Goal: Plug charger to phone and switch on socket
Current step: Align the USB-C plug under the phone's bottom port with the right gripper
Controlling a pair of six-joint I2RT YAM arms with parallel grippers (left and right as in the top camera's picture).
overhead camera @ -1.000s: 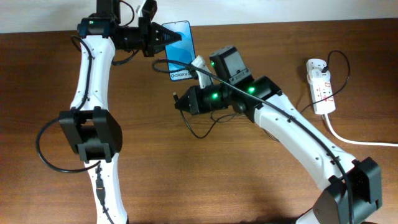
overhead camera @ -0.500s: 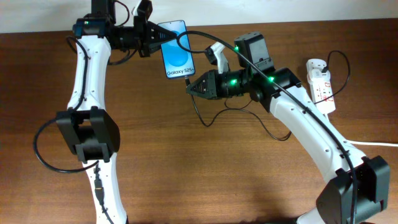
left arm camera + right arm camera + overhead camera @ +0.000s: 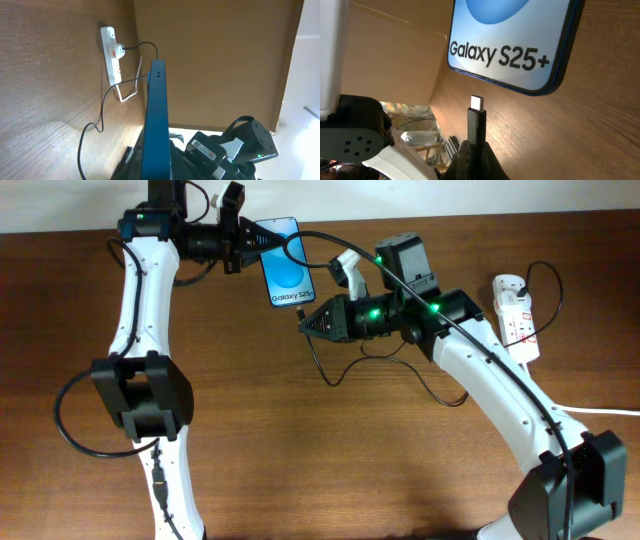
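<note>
The phone [image 3: 284,262] has a blue screen reading "Galaxy S25+". My left gripper [image 3: 243,242] is shut on its top end and holds it off the table; in the left wrist view it shows edge-on [image 3: 154,120]. My right gripper [image 3: 310,323] is shut on the charger plug [image 3: 477,125], whose metal tip points at the phone's bottom edge [image 3: 520,55], a small gap away. The thin black charger cable [image 3: 420,385] trails over the table to the socket [image 3: 515,315], a white power strip at the right.
The power strip's thick white cord [image 3: 580,408] runs off the right edge. The strip also shows in the left wrist view [image 3: 112,60]. The black cable loops [image 3: 335,370] lie below the right gripper.
A second ago my right gripper was lower and left of where it is; it rose and now points the plug at the phone's bottom edge. In the last half second almost nothing moved.
</note>
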